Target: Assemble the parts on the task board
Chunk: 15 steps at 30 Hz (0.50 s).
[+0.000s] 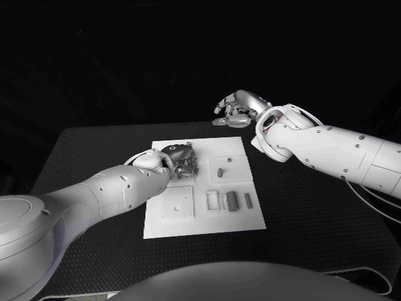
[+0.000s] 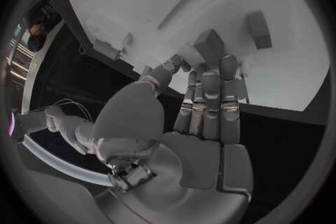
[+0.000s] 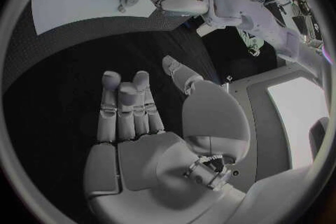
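Task board (image 1: 178, 219): white rectangular plate, lies flat at centre of the head view, long side running up-down, split into shallow recessed sections. Parts: small grey peg (image 1: 219, 171) upper right of the board; dark grey block (image 1: 231, 200) and thin grey bar (image 1: 249, 200) lower right, side by side, apart.

Both arms are clad in smooth white shells built from rounded, tube-like sections, with small dark screw heads dotted along them. The left arm (image 1: 92, 194) widens into a large domed shoulder cap ringed by a fine seam. The right arm (image 1: 345, 153) carries thin pale cables looping at its wrist collar and trailing under the forearm. The left hand (image 1: 178, 160) and right hand (image 1: 239, 108) are silver metal. Seen close, the fingers (image 2: 210, 106) are chains of blocky polished segments with dark gaps, joined to a flat plated palm, beside a bulbous thumb base.
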Tool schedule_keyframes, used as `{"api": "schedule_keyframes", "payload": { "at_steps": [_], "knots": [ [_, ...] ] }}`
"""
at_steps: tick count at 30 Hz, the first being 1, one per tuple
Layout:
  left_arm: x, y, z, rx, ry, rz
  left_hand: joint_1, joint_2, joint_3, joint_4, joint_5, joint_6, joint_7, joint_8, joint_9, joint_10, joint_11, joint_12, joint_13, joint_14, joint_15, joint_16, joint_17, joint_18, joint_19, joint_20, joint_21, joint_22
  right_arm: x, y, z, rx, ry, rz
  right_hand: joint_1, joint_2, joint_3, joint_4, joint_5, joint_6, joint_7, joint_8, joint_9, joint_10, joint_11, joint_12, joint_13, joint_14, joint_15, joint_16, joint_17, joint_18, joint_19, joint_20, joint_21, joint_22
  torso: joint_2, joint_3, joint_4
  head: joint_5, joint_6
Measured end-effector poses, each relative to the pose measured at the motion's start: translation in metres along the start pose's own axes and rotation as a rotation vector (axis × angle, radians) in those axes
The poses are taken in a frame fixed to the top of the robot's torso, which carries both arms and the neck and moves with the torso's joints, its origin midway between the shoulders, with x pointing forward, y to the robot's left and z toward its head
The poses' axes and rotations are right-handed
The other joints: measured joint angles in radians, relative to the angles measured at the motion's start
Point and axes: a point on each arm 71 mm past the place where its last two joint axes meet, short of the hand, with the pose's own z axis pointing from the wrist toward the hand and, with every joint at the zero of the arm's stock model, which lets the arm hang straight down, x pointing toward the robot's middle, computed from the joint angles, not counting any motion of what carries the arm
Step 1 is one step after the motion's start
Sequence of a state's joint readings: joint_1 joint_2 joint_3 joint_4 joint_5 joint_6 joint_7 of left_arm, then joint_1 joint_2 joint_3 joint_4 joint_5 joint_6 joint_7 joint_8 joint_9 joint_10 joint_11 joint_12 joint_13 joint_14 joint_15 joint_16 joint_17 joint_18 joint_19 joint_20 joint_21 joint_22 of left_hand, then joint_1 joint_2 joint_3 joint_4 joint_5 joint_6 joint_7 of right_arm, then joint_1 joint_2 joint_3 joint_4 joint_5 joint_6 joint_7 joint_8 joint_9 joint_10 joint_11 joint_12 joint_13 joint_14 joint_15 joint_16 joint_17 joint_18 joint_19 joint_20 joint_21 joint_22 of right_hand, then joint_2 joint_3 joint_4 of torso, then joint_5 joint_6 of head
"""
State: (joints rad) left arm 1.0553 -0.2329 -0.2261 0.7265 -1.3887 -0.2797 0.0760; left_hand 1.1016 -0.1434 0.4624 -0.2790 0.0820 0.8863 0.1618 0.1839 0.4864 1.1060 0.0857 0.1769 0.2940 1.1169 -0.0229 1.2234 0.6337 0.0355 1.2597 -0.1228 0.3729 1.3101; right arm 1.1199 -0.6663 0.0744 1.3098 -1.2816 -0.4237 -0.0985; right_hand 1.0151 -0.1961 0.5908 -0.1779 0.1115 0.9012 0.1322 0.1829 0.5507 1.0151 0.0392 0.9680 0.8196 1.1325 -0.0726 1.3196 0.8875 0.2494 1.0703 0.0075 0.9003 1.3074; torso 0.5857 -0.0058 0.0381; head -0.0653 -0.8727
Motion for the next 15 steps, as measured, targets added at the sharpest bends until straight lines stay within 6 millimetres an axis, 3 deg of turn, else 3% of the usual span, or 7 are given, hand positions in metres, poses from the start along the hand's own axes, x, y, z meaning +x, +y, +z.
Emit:
{"api": "schedule_keyframes", "payload": {
  "at_steps": [2, 4, 6, 9, 15],
  "knots": [
    [0.0, -0.0005, 0.0002, 0.0, 0.0, 0.0, -0.008, -0.013, -0.01, -0.002, 0.007, -0.04, 0.012, -0.012, -0.005, 0.0, 0.0, 0.0, 0.004, 0.0, 0.0, 0.0, 0.0, -0.007, 0.0, 0.0, 0.0, 0.0, 0.0, 0.0, 0.0, 0.0, 0.0, 0.0, 0.0, 0.0, 0.0, 0.0, 0.0, 0.0, 0.0, 0.0, 0.0, 0.0, 0.0, 0.0, 0.0, 0.0, 0.0, 0.0, 0.0, 0.0, 0.0, 0.0, 0.0, 0.0, 0.0, 0.0, 0.0001, 0.0, 0.0],
    [0.0, -0.0009, 0.0004, -0.001, 0.0, 0.0, -0.008, -0.013, -0.01, -0.002, 0.007, -0.043, 0.015, -0.012, -0.005, 0.002, 0.002, 0.0, 0.006, 0.0, 0.0, 0.0, 0.002, -0.011, 0.0, 0.0, 0.004, 0.0, 0.0, 0.0, 0.0, 0.0, 0.0, 0.0, 0.0, 0.0, 0.0, 0.0, 0.0, 0.0, 0.0, 0.0, 0.0, 0.0, 0.0, 0.0, 0.0, 0.0, 0.0, 0.0, 0.0, 0.0, 0.0, 0.0, 0.0, 0.0, 0.0, 0.0, 0.0001, -0.001, 0.0],
    [0.0, -0.0012, 0.0007, -0.003, 0.0, 0.0, -0.008, -0.013, -0.013, 0.001, 0.007, -0.034, 0.024, 0.01, 0.004, 0.004, 0.004, 0.0, 0.01, 0.002, 0.002, 0.0, 0.003, -0.013, 0.003, 0.004, 0.004, 0.0, 0.0, -0.0001, 0.0, 0.0, 0.001, 0.0, 0.0, 0.0, 0.0, 0.0, 0.0, 0.0, 0.0, 0.0, 0.0, 0.0, 0.0, 0.0, 0.0, 0.0, 0.0, 0.0, 0.0, 0.0, 0.0, 0.0, 0.0, 0.0, 0.0, 0.0, 0.0001, -0.001, 0.0],
    [-0.0002, -0.002, 0.0013, -0.007, 0.0, 0.001, -0.012, -0.009, -0.02, -0.001, 0.007, -0.002, 0.019, 0.032, 0.013, 0.016, 0.008, 0.0, 0.017, 0.004, 0.004, 0.0, 0.004, -0.014, 0.004, 0.004, 0.004, 0.0, 0.0001, 0.0, 0.0001, 0.0, 0.001, 0.0, 0.0, 0.0, 0.0, 0.0, 0.0, 0.0, 0.0, 0.0, 0.0, 0.0, 0.0, 0.0, 0.0, 0.0, 0.0, 0.0, 0.0, 0.0, 0.0, 0.0, 0.0, 0.0, 0.0, -0.0005, 0.0001, -0.001, 0.0],
    [-0.0002, -0.0028, 0.0022, -0.013, 0.0, 0.003, 0.003, 0.009, -0.02, -0.001, 0.007, 0.018, 0.011, 0.043, 0.017, 0.016, 0.009, -0.007, 0.025, 0.003, 0.003, -0.001, 0.006, -0.014, 0.004, 0.004, 0.004, 0.0, 0.0002, 0.0001, 0.0002, 0.0, 0.002, 0.0, 0.0, 0.0, 0.0, 0.0, 0.0, 0.0, 0.0, 0.0, 0.0, 0.0, 0.0, 0.0, 0.0, 0.0, 0.0, 0.0, 0.0, 0.0, 0.0, 0.0, 0.0, 0.0, 0.0, -0.0005, 0.0, -0.002, 0.0]
  ]
}}
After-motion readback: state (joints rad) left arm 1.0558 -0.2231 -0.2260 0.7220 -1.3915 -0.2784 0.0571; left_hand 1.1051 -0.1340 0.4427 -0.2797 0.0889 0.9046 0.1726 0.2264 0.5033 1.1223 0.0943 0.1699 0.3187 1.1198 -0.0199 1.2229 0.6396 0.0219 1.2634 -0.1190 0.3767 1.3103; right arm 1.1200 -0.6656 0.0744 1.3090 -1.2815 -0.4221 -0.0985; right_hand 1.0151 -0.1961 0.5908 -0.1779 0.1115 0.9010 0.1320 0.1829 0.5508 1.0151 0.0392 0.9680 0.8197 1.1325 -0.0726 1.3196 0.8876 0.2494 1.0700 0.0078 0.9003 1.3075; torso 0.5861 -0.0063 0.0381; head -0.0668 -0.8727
